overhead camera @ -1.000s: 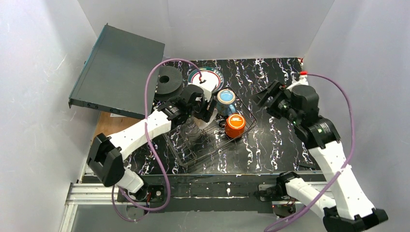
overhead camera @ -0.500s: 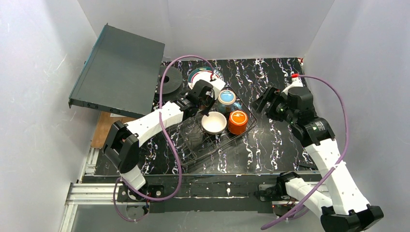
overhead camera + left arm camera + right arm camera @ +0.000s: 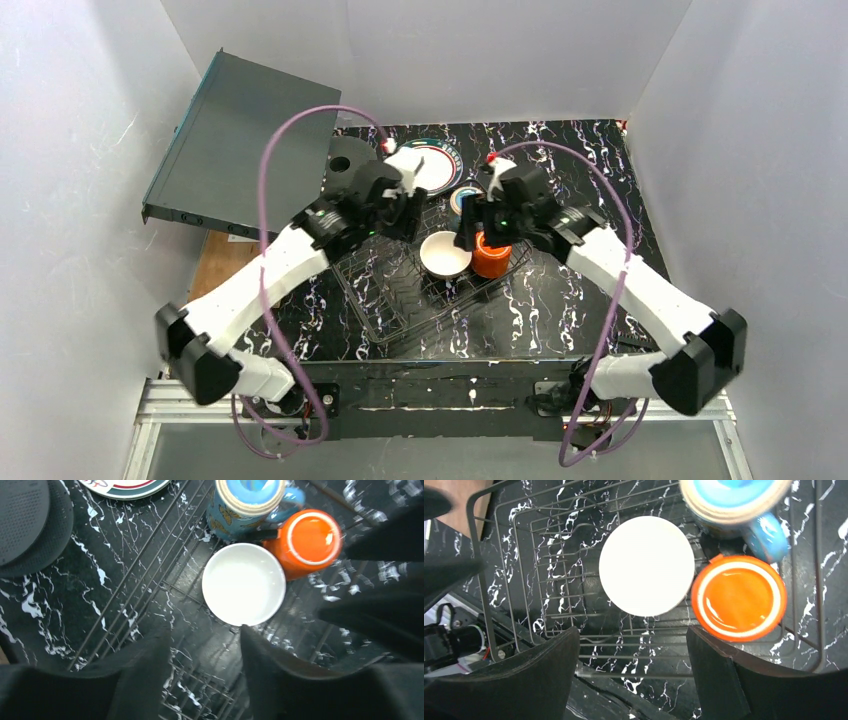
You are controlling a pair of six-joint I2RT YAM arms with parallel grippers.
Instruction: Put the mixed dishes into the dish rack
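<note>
Top external: 3 dishes in rack, both grippers open above

Dish rack sat mid-table w/ cream bowl, blue mug & small orange cup grouped at its far right end. Bowl was mouth-up, just beside cup. Green-and-red rimmed plate lay on table beyond rack, partly hidden by left arm and cut off in left wrist view. Left gripper hung left of bowl, fingers spread, holding nothing. Right gripper was likewise spread and empty over bowl & cup. From above, mug was mostly hidden under right gripper. Cup upright or inverted: couldn't tell.
</note>
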